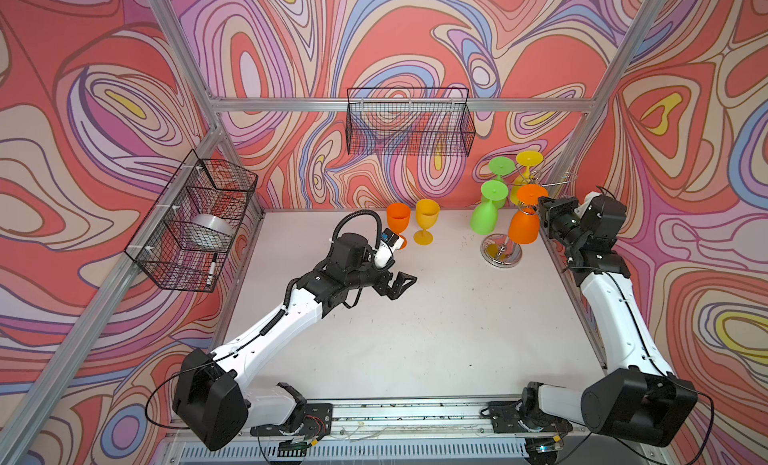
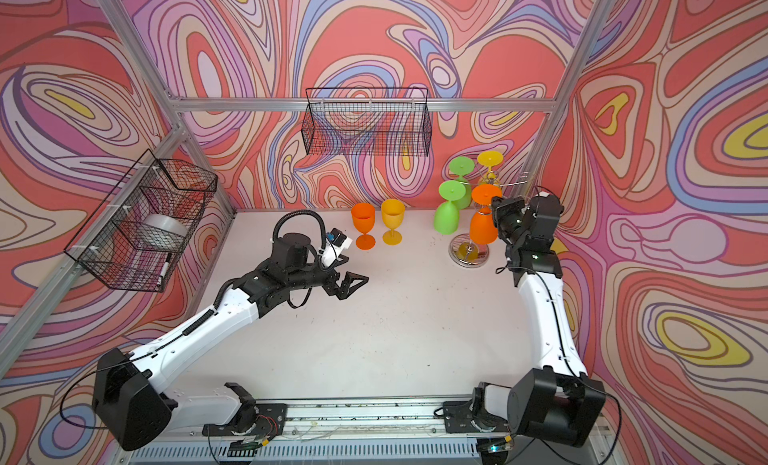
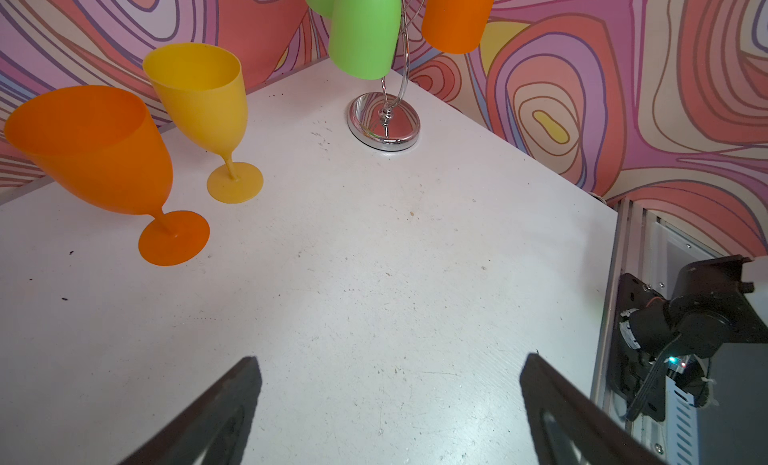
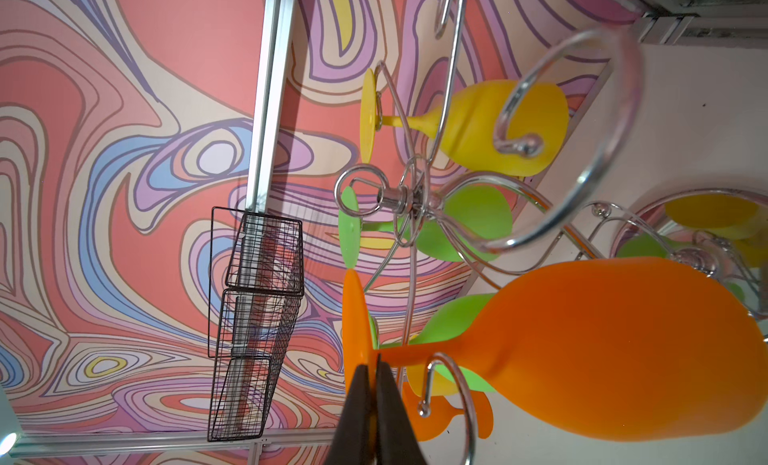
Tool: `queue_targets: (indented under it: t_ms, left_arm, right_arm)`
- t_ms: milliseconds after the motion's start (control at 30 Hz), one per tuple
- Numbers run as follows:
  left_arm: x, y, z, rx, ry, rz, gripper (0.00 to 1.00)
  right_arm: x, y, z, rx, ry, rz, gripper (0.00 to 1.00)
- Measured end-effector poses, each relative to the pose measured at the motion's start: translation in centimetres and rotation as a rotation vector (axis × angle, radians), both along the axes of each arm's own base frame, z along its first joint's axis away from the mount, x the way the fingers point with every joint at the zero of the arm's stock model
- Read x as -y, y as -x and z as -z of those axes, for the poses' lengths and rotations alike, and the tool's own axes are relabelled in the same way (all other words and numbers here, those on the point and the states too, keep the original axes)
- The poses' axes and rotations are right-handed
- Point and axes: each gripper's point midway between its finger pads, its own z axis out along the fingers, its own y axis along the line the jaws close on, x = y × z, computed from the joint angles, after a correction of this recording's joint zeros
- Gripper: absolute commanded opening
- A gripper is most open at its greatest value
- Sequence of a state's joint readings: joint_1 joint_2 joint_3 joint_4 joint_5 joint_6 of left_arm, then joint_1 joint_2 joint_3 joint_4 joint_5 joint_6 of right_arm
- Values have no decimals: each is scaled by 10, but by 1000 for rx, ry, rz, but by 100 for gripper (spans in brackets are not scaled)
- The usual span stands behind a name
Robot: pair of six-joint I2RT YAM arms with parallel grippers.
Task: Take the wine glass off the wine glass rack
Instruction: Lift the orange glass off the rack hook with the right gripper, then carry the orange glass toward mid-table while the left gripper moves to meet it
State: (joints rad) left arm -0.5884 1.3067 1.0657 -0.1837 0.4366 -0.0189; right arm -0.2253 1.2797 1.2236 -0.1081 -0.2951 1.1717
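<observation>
The chrome wine glass rack (image 1: 500,251) (image 2: 469,252) (image 3: 384,122) (image 4: 399,199) stands at the table's back right. Several plastic glasses hang from it upside down. The nearest is an orange wine glass (image 1: 523,230) (image 2: 483,228) (image 3: 457,18) (image 4: 602,350), its stem still in a wire loop. My right gripper (image 1: 539,202) (image 2: 494,201) (image 4: 372,371) is shut on the edge of that glass's round foot. My left gripper (image 1: 399,286) (image 2: 351,286) (image 3: 388,363) hovers open and empty over the table's left middle.
Two green glasses (image 1: 484,220) and a yellow glass (image 1: 525,161) also hang on the rack. An orange glass (image 1: 398,220) and a yellow glass (image 1: 427,218) stand upright near the back wall. Black mesh baskets hang on the back wall (image 1: 409,122) and the left frame (image 1: 195,222).
</observation>
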Motion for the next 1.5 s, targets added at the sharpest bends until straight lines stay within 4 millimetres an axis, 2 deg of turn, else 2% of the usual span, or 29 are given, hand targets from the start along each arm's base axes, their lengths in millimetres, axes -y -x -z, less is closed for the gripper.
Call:
queue_targets:
  t_ms: [233, 633, 867, 967, 1167, 1267, 1500]
  left_arm:
    - [0, 0, 0, 0, 0, 0, 97]
    - [0, 0, 0, -1, 0, 1, 97]
    - [0, 0, 0, -1, 0, 2, 97]
    - [0, 0, 0, 0, 0, 2, 97]
    - [0, 1, 1, -4, -3, 2, 97]
    - [0, 1, 1, -6, -4, 2, 97]
    - [0, 1, -1, -2, -2, 2, 97]
  right_arm:
    - [9, 8, 3, -2, 18, 61, 0]
    - [13, 42, -20, 30, 105, 117, 0]
    - [13, 45, -9, -20, 135, 114, 0]
    - [10, 52, -4, -50, 169, 103, 0]
    - [-9, 77, -10, -57, 251, 55, 0]
    - [-22, 83, -11, -59, 275, 20, 0]
    - [-73, 85, 1, -77, 331, -121, 0]
